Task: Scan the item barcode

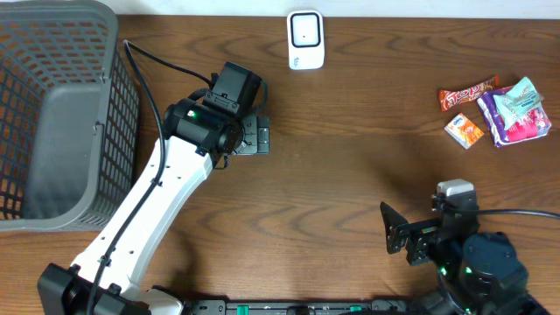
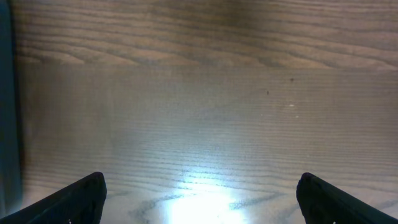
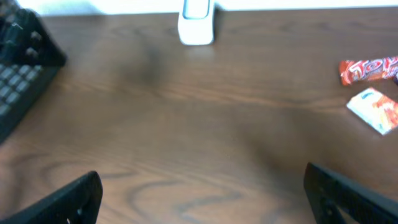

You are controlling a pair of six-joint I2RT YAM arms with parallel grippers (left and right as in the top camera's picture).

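One boxy white scanner (plastic) on woodgrain table.

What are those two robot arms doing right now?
Nothing is being held yet. The left gripper hangs open over bare table near the grey basket, and the right gripper is open too, near the front edge. A candy bar, a small orange packet and a purple pack lie untouched on the right. The white scanner stands at the back.
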